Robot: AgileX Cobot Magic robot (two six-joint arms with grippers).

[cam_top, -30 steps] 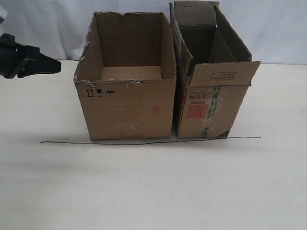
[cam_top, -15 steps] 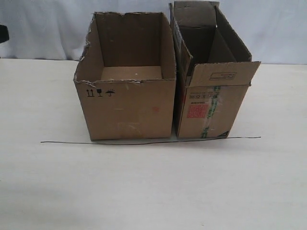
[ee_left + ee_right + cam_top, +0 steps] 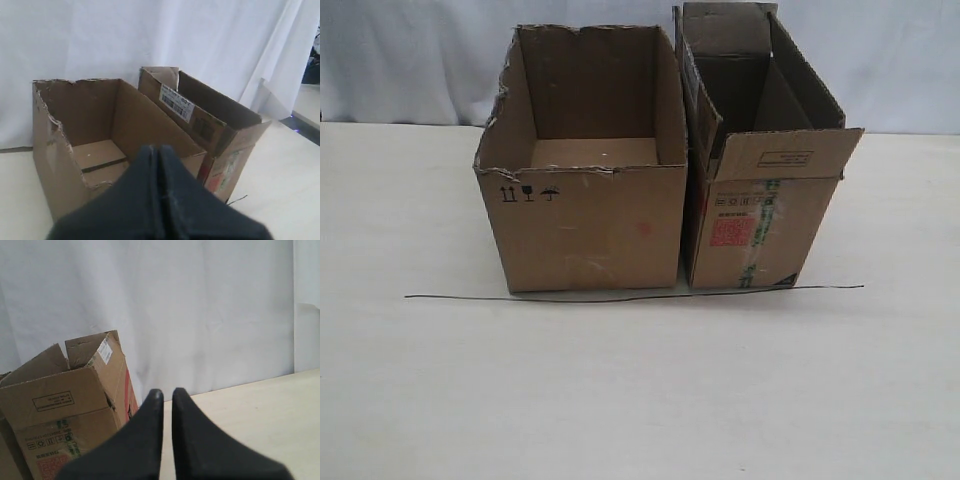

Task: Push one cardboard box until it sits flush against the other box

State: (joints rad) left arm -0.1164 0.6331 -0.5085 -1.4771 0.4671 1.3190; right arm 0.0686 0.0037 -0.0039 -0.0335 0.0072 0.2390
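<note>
The wide cardboard box [image 3: 582,228] with ragged torn top edges stands left of centre on the table. The other box [image 3: 760,225], narrower, with upright flaps and a red label, stands right beside it; their near sides look touching or a sliver apart. Neither gripper shows in the exterior view. In the left wrist view, my left gripper [image 3: 159,148] is shut and empty, hovering off the torn box [image 3: 60,165], with the narrower box [image 3: 225,120] behind. My right gripper [image 3: 167,392] is open by a narrow gap, empty, apart from the narrower box [image 3: 65,410].
A thin black line [image 3: 620,297] runs across the pale table [image 3: 640,400] just in front of both boxes. A white curtain [image 3: 410,60] hangs behind the table.
The left gripper, at the exterior view's left edge a second ago, has drawn back out of that view. Both boxes stay where they were.
</note>
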